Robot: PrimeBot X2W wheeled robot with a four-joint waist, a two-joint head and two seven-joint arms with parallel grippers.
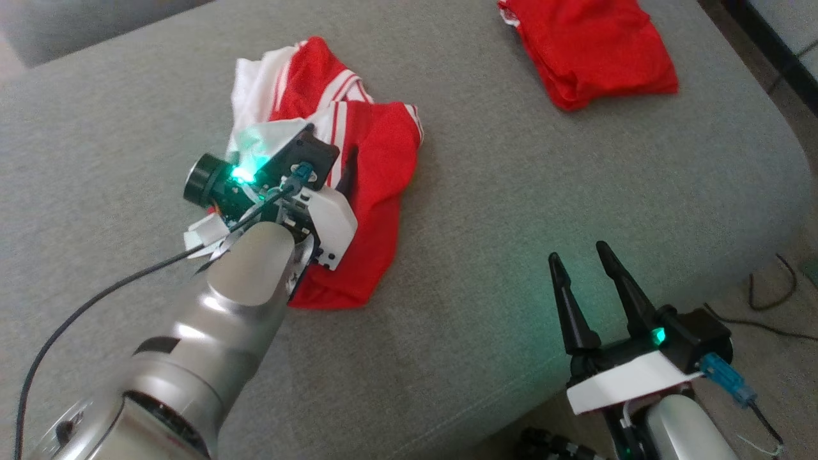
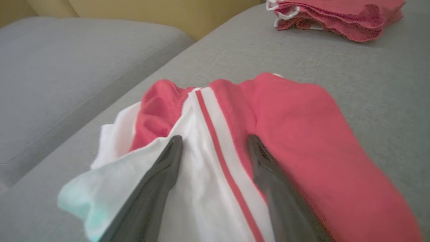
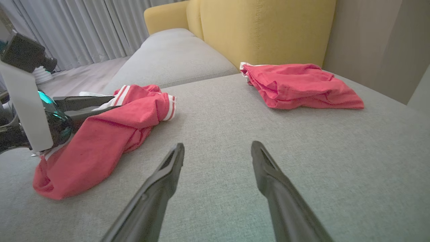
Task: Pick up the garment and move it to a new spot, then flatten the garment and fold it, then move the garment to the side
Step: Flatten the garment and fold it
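The garment is a crumpled red piece with white panels and striped bands, lying on the grey sofa cushion. My left gripper is down on it with jaws open. Its two dark fingers lie either side of a white band with a red stripe. From the right wrist view the same garment lies at the left, with the left gripper pressed low against its top. My right gripper hovers open near the cushion's front edge with only bare fabric between its fingers.
A folded red garment lies at the cushion's far right corner. A yellow backrest rises behind it. A second grey cushion adjoins beyond a seam. Cables trail on the floor past the cushion's right edge.
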